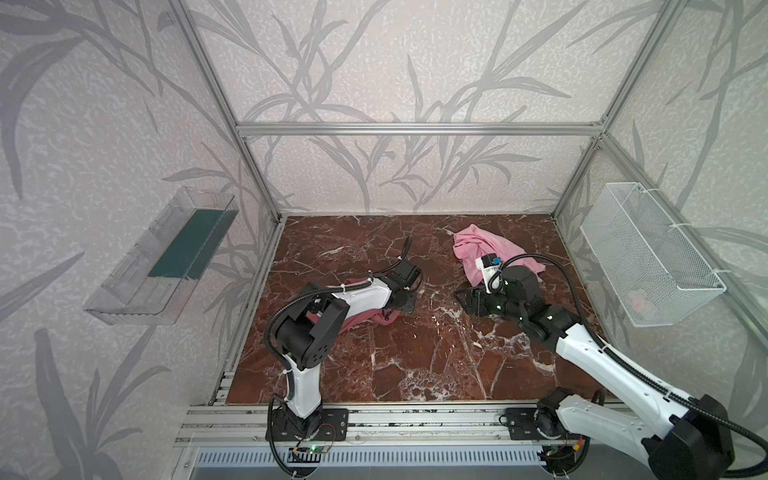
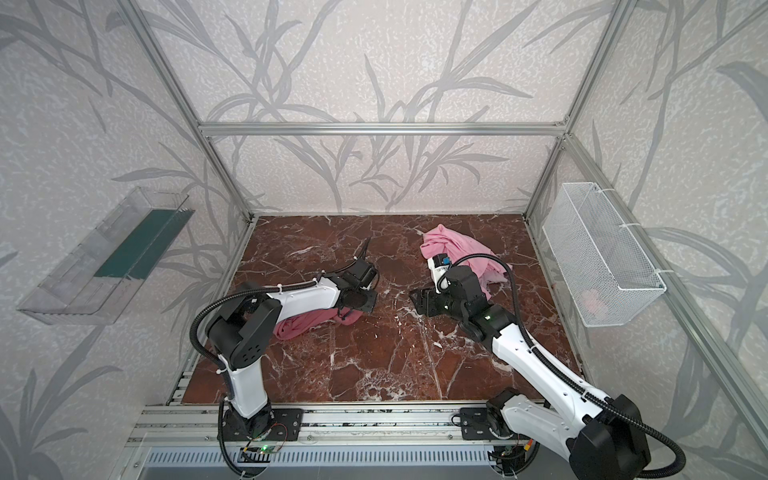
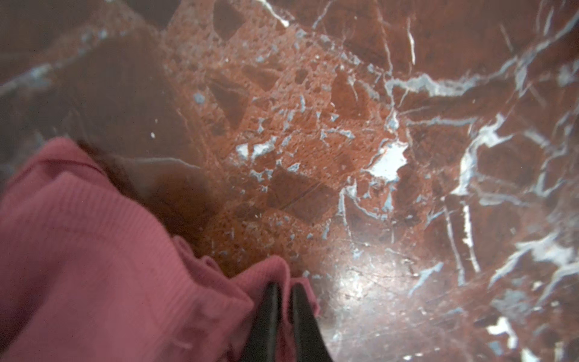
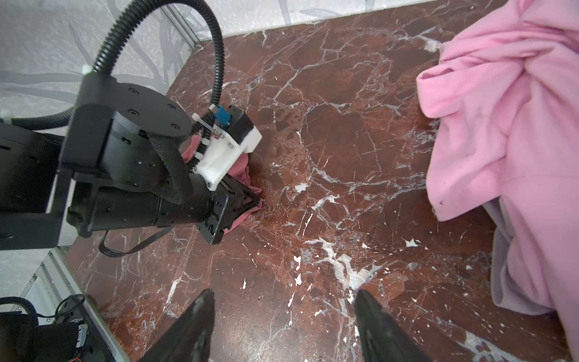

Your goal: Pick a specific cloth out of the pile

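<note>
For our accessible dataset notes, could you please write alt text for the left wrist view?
The left gripper, jaws shut, pinches an edge of the dusty rose cloth, whose ribbed folds bunch beside it. Red-brown marble tabletop with white veins fills the rest.

You've got a red-brown marble-look floor (image 1: 415, 353), white veins. Walls (image 1: 395, 62) are grey leaf-print, framed in aluminium extrusion (image 1: 415, 129). Clear shelf (image 1: 124, 299) on the left wall, white mesh basket (image 1: 648, 257) on the right.
</note>
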You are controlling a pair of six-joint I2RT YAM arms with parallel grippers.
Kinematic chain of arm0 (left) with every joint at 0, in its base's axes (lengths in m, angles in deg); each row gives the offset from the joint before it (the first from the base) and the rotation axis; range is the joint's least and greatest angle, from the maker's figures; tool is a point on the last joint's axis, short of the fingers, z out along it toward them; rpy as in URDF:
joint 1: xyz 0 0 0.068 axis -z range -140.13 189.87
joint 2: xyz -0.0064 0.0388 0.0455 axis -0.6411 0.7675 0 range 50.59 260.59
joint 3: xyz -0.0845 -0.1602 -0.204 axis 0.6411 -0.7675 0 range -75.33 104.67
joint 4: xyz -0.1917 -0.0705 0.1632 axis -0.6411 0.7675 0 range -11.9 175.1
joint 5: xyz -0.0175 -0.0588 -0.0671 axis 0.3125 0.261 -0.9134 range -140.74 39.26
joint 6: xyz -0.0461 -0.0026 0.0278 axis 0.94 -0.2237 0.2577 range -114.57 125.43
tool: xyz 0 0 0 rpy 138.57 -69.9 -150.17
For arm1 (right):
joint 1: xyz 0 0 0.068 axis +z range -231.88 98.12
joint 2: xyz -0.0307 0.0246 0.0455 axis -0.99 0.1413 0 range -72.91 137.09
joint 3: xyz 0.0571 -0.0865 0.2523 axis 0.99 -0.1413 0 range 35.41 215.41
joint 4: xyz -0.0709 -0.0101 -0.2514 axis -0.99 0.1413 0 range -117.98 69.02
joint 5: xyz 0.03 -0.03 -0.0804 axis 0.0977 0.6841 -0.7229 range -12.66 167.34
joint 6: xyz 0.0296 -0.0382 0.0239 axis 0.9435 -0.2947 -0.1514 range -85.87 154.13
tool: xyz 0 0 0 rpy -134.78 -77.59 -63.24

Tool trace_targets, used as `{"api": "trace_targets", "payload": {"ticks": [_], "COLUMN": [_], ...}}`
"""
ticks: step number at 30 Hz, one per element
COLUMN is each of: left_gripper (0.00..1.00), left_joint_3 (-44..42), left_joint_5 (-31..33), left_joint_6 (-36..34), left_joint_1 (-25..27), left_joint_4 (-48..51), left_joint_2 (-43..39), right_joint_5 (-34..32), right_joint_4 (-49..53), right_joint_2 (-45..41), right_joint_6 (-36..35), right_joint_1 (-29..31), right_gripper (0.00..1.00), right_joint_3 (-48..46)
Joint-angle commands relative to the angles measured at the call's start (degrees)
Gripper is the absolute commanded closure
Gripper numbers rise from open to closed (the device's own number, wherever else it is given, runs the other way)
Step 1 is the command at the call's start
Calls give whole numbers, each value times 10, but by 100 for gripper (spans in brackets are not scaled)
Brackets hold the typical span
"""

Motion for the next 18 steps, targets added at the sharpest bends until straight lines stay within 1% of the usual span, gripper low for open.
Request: {"api": "trace_targets", "payload": {"ticks": [1, 5, 9, 13, 18], "left_gripper": [100, 100, 100, 100, 100], "left_joint_3": [-3, 17, 59, 99, 110], "left_joint_5": [2, -15, -23, -7, 2], "left_joint_6": [1, -1, -12, -25, -33], "left_joint_1": [1, 1, 1, -1, -10], "left_joint_4": [9, 9, 17, 23, 17], "left_joint_2": [-2, -28, -66, -101, -149], "right_joint_5": [-6, -8, -8, -12, -11], "right_joint_4": [3, 7, 3, 8, 11], "right_joint_2": [-10, -7, -10, -10, -13], "right_joint_6": [-2, -6, -4, -7, -9], "right_joint_1": [-1, -1, -1, -1, -1], "right_gripper": [30, 30, 30, 30, 30], "right_joint_3": [1, 8, 7, 11, 16]}}
